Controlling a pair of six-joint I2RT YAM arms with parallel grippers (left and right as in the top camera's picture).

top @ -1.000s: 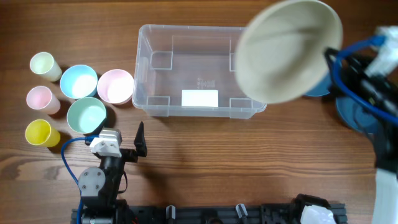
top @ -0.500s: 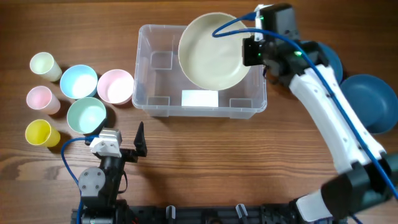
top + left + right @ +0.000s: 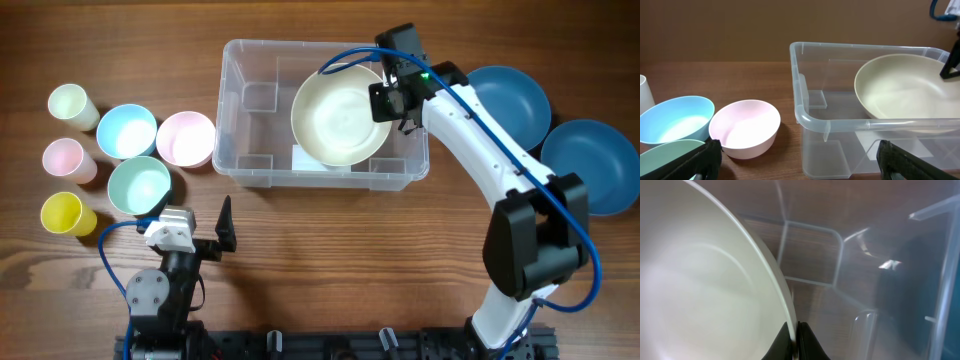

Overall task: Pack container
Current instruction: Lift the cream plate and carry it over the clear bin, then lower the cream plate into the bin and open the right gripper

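Observation:
The clear plastic container (image 3: 245,105) stands at the back middle of the table, a white label on its base. My right gripper (image 3: 388,100) is shut on the rim of a large cream bowl (image 3: 340,120) and holds it inside the container's right half. The right wrist view shows the fingers (image 3: 795,342) pinching the cream bowl's rim (image 3: 715,280). The left wrist view shows the container (image 3: 805,112) with the cream bowl (image 3: 900,85) in it. My left gripper (image 3: 225,232) is open and empty near the front left, its fingers (image 3: 800,157) wide apart.
Left of the container stand a pink bowl (image 3: 186,138), a light blue bowl (image 3: 127,130) and a green bowl (image 3: 139,185). Small cups, white (image 3: 72,104), pink (image 3: 66,158) and yellow (image 3: 64,213), stand at the far left. Two dark blue bowls (image 3: 512,98) (image 3: 596,160) lie at the right.
My right arm has carried the cream bowl from high at the right down into the container's right half. The left arm has not moved.

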